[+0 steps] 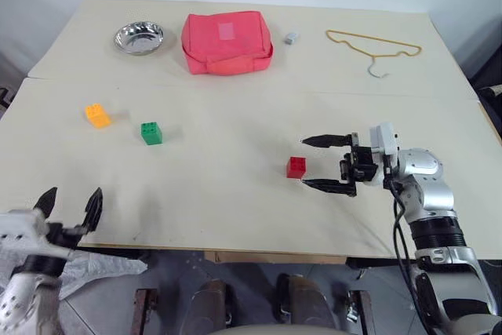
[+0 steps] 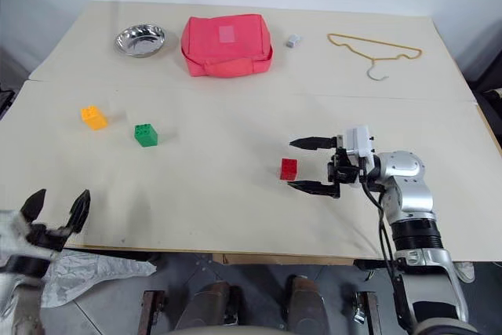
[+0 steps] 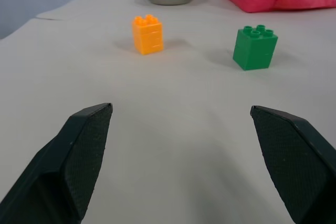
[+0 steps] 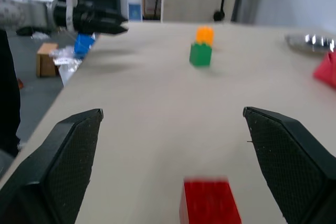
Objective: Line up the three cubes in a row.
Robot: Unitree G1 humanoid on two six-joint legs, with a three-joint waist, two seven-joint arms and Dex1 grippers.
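Note:
A red cube (image 1: 296, 167) stands right of the table's middle. My right gripper (image 1: 303, 162) is open and level, pointing left, with its fingertips on either side of the cube and not touching it. From the right wrist the red cube (image 4: 210, 203) sits low between the two fingers. The green cube (image 1: 151, 132) and the orange-yellow cube (image 1: 97, 115) stand close together at the left. My left gripper (image 1: 74, 194) is open at the table's front left edge, facing the orange-yellow cube (image 3: 147, 34) and the green cube (image 3: 255, 47) from a distance.
Along the far side lie a steel bowl (image 1: 140, 37), a red pouch (image 1: 227, 41), a small grey block (image 1: 292, 38) and a yellow wire hanger (image 1: 374, 46). A seam crosses the table (image 1: 235, 217) behind the cubes.

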